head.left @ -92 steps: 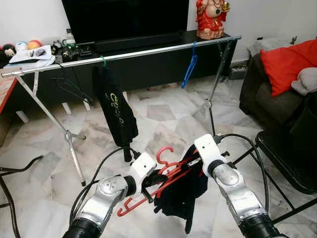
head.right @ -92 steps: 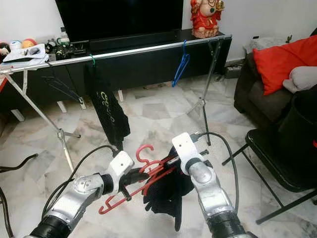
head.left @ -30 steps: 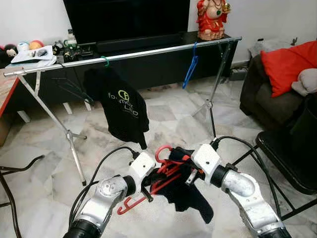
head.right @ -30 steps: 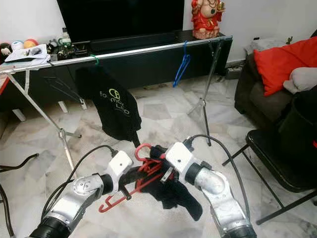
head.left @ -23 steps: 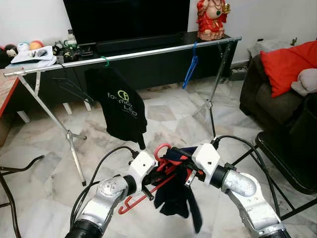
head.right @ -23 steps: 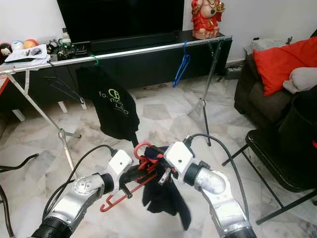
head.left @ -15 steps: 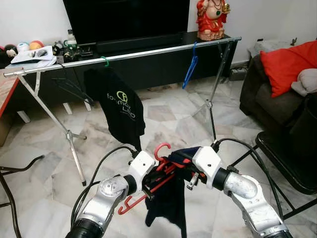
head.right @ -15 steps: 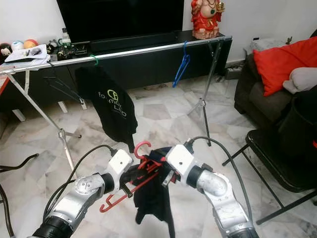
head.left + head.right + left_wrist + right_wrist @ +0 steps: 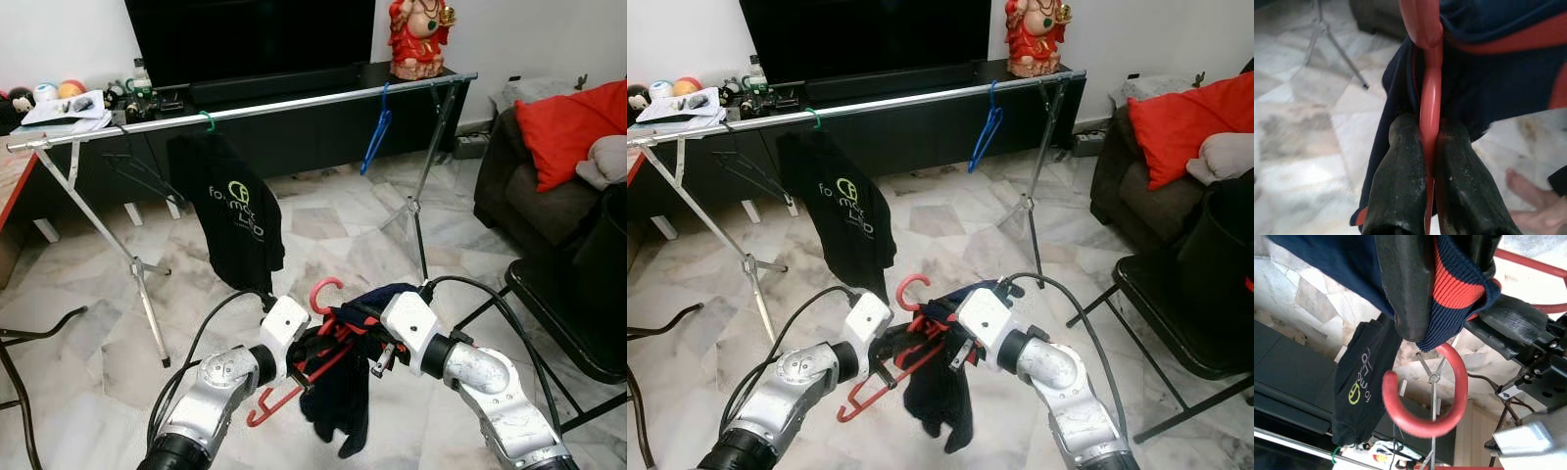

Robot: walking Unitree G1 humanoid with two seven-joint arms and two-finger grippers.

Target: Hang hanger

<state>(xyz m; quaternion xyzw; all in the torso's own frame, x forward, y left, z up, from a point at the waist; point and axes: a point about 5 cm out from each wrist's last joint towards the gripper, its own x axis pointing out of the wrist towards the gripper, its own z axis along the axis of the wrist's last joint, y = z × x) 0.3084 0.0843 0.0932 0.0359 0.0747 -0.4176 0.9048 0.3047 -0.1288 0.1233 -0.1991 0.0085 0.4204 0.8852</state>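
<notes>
- Left gripper (image 9: 1430, 147): both black fingers (image 9: 1398, 181) pressed together on the thin stem of the red hanger (image 9: 323, 338), pinching it. In the head views this gripper sits low and centre, above the marble floor (image 9: 323, 230).
- Right gripper (image 9: 1444, 289): fingers clamped on the navy garment (image 9: 343, 401) at its orange-striped ribbed edge, right beside the hanger's hook. One finger (image 9: 1405, 284) lies over the cloth.
- Red hanger: held between the two grippers, hook end up and tilted, lower arm sloping down toward the left arm. It is off the rail (image 9: 245, 106), well in front of and below it.
- Navy garment: draped over the hanger, most of it hanging straight down beneath the grippers, clear of the floor.
- Rail: long silver bar on splayed tripod legs, running across the room in front of the black TV console (image 9: 294, 127).
- On the rail, toward its left end: black T-shirt (image 9: 235, 220) with a yellow-green logo, hung on a green hook.
- On the rail, toward its right end: bare blue hanger (image 9: 375, 132), well apart from the T-shirt.
- On the console's right end: red figurine (image 9: 416, 37).
- Far right: dark sofa with a red cushion (image 9: 568, 127).
</notes>
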